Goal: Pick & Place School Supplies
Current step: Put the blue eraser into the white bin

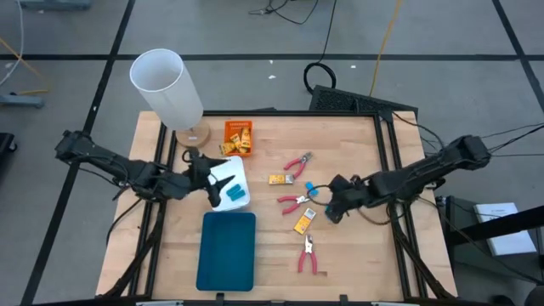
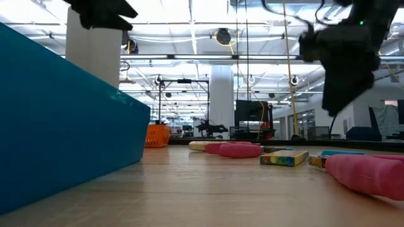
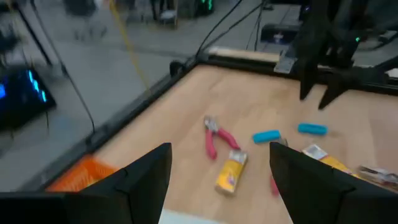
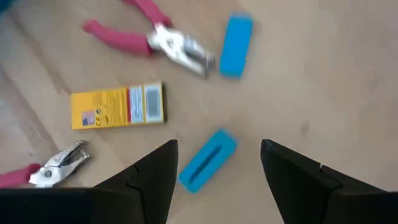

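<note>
The school supplies lie loose on the wooden table: red-handled tools (image 1: 297, 161) (image 1: 293, 202) (image 1: 308, 255), yellow packets (image 1: 281, 179) (image 1: 303, 223) and a light-blue piece (image 1: 316, 189). My right gripper (image 1: 328, 206) hangs open above them. In its wrist view the right gripper (image 4: 217, 180) stands with a finger on either side of a blue piece (image 4: 207, 160) without touching it. A second blue piece (image 4: 236, 37), a packet (image 4: 118, 106) and a tool (image 4: 149, 37) lie beyond. My left gripper (image 1: 219, 184) is open over the white tray (image 1: 236, 168), which holds blue pieces (image 1: 235, 195).
An orange tray (image 1: 239, 136) with packets sits at the far side, next to a tall white cylinder (image 1: 167, 85). A teal tray (image 1: 228, 249) lies near the front edge and fills the left of the low view (image 2: 63, 120). Bare wood shows at the table's right and near-right.
</note>
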You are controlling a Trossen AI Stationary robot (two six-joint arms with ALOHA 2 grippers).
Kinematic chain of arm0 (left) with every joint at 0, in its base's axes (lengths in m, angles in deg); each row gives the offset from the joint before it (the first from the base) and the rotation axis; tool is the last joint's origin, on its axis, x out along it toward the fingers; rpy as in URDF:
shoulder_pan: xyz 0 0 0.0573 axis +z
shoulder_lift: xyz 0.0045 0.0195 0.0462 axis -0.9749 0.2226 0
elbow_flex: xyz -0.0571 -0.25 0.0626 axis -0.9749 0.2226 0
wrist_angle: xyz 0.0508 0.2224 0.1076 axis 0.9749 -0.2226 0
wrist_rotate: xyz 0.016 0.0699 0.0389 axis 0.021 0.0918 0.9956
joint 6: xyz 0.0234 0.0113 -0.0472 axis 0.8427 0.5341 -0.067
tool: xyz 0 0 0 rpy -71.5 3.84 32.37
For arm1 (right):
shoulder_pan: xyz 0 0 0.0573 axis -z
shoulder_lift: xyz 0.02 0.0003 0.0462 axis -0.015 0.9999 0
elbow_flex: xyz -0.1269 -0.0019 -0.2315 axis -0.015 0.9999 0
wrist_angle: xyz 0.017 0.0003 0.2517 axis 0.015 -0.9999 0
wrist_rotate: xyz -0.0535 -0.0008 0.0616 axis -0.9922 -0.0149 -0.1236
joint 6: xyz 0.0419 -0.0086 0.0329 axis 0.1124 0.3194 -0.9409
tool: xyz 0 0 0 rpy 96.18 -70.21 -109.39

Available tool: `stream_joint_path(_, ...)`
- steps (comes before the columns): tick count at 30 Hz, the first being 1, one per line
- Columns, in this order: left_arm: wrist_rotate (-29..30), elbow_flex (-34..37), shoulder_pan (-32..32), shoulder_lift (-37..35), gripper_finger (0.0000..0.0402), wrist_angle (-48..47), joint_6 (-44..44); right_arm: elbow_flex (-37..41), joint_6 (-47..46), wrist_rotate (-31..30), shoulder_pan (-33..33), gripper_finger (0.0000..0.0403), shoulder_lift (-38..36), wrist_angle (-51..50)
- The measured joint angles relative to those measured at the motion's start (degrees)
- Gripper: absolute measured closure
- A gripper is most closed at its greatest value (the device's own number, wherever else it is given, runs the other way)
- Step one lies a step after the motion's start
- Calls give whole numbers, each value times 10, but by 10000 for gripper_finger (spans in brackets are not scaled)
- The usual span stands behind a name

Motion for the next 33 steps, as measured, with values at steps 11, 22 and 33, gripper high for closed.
stream_joint_path(11,-5,44,32,1,133,84,64,-3,-125,63,-3,181,118,17)
stream_joint_path(22,-5,44,35,1,133,85,79,-4,-194,59,-39,181,164,48)
stream_joint_path(33,-6,44,35,1,133,67,71,-5,-201,10,-40,202,176,45)
